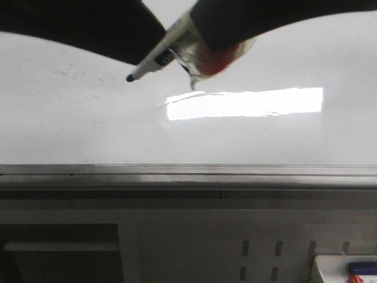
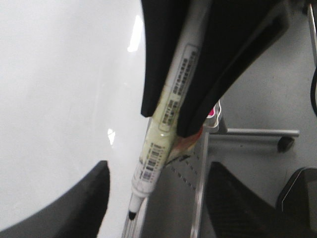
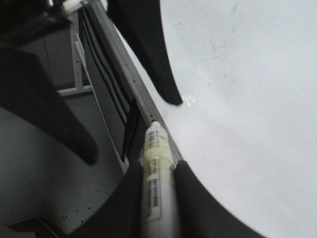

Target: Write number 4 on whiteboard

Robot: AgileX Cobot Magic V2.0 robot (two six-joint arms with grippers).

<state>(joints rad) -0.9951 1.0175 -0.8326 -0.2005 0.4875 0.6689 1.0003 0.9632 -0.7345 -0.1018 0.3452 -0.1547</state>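
The whiteboard (image 1: 70, 130) fills the front view, glossy white with a bright glare (image 1: 244, 103) and faint grey smudges (image 1: 68, 71). No number 4 shows on it. My right gripper (image 3: 156, 171) is shut on a white marker (image 3: 157, 193). In the front view the marker (image 1: 165, 48) slants down to the left with its black tip (image 1: 129, 77) over the board; I cannot tell if it touches. A red, taped lump (image 1: 215, 59) clings to it. My left gripper (image 2: 158, 166) is open, its fingers (image 2: 74, 208) either side of the marker (image 2: 163, 124) without touching it.
The board's grey metal rim (image 1: 188, 171) runs across the front view. Below it is a grey slotted panel (image 1: 259, 253), with a white box holding blue and red items (image 1: 353, 268) at the lower right. A frame on a castor (image 2: 285, 144) stands on the floor.
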